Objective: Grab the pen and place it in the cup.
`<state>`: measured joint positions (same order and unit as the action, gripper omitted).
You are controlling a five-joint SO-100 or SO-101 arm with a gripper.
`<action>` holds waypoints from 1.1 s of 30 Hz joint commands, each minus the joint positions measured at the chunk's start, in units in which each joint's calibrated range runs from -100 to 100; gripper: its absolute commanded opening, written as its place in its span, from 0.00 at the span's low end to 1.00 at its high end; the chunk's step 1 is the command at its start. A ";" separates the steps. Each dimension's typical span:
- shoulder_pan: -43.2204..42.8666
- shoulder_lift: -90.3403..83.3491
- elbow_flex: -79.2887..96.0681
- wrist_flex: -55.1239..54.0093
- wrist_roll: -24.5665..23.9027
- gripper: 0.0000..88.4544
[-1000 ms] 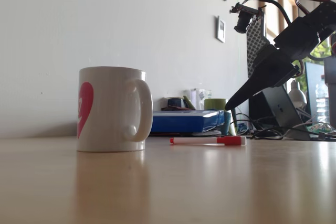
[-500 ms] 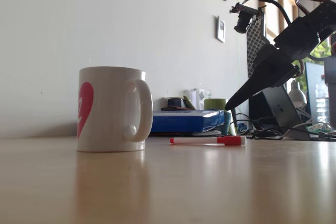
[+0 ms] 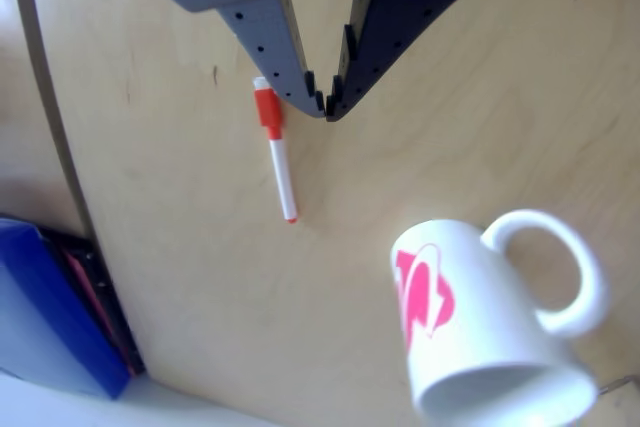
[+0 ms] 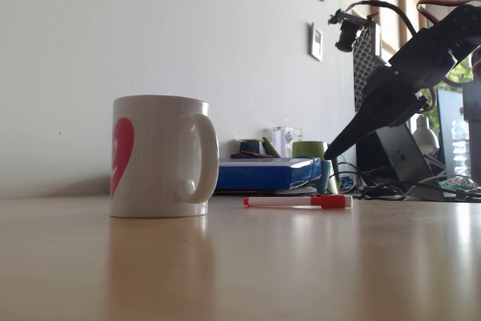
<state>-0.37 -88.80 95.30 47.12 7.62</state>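
You get soft daylight in both views, and in the fixed view it comes from the window (image 4: pixel 451 103) at the far right, which is blown out. That backlight leaves the gripper (image 4: pixel 328 154) nearly a black silhouette against the pale wall (image 4: pixel 150 35). The table (image 4: pixel 240 276) carries a long sheen and a blurred reflection under the cup (image 4: pixel 159 155), and its near edge is out of focus. In the other view the light is even and the shadows faint. There the pen (image 3: pixel 277 152) is fairly sharp, while the gripper's fingers (image 3: pixel 290 67) close to the lens look soft, and the cup (image 3: pixel 480 327) is stretched toward the corner and its white is close to overexposed
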 commanded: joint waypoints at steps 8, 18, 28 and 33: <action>6.84 29.05 -18.30 -13.18 -0.32 0.16; 3.08 43.16 -26.81 -17.57 0.42 0.44; -2.43 71.29 -47.54 -5.79 -0.32 0.49; -0.76 79.51 -54.06 -0.97 -0.11 0.49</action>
<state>-2.07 -11.92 46.01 43.98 7.47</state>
